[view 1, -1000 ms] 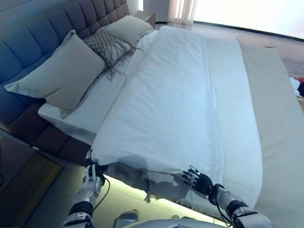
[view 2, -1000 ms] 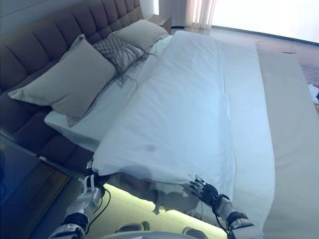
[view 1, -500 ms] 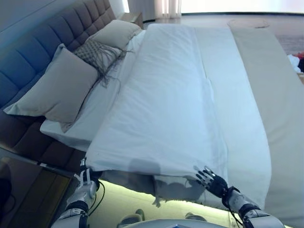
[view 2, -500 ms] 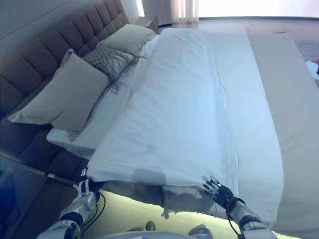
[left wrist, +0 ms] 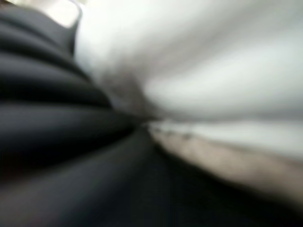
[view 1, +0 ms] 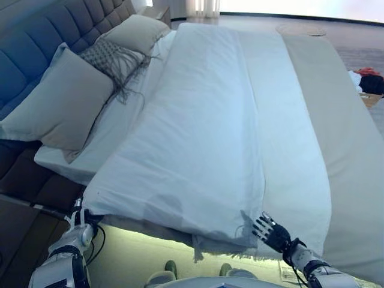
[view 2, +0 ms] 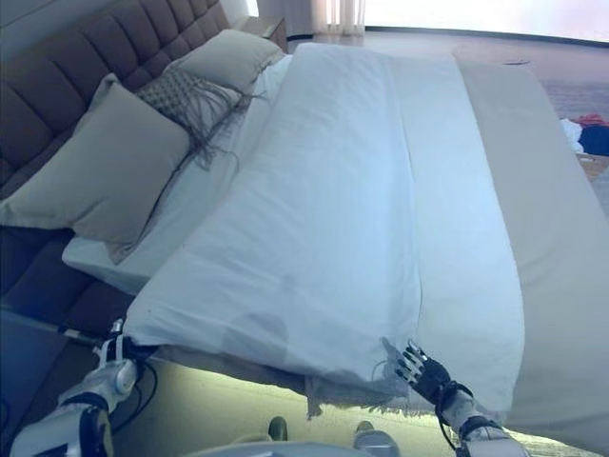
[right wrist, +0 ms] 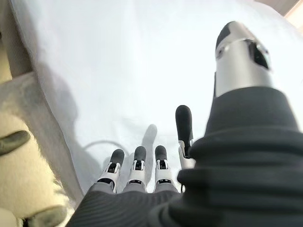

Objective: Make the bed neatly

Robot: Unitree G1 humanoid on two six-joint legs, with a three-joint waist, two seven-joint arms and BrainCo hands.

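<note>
A white duvet (view 1: 204,120) lies along the bed, its near edge hanging over the side closest to me. My left hand (view 1: 77,233) is at the duvet's near left corner; its fingers are closed on the cloth's edge, and the left wrist view shows only the dark cover against white fabric (left wrist: 213,61). My right hand (view 1: 271,231) is open with fingers spread, just beside the duvet's near right corner and holding nothing. In the right wrist view its straight fingers (right wrist: 137,163) hover over the white duvet (right wrist: 118,71).
A large beige pillow (view 1: 57,105), a fringed grey cushion (view 1: 114,60) and another beige pillow (view 1: 135,33) lean on the tufted headboard (view 1: 36,36). A beige bedspread (view 1: 348,150) covers the bed's right part. A fringed beige throw (view 1: 222,247) hangs below the duvet edge. Clothes (view 1: 363,81) lie on the floor at right.
The whole view has shifted, so the camera moved. The duvet's near edge now lies smoother and lower over the bed's side. My right hand has stayed open beside the corner.
</note>
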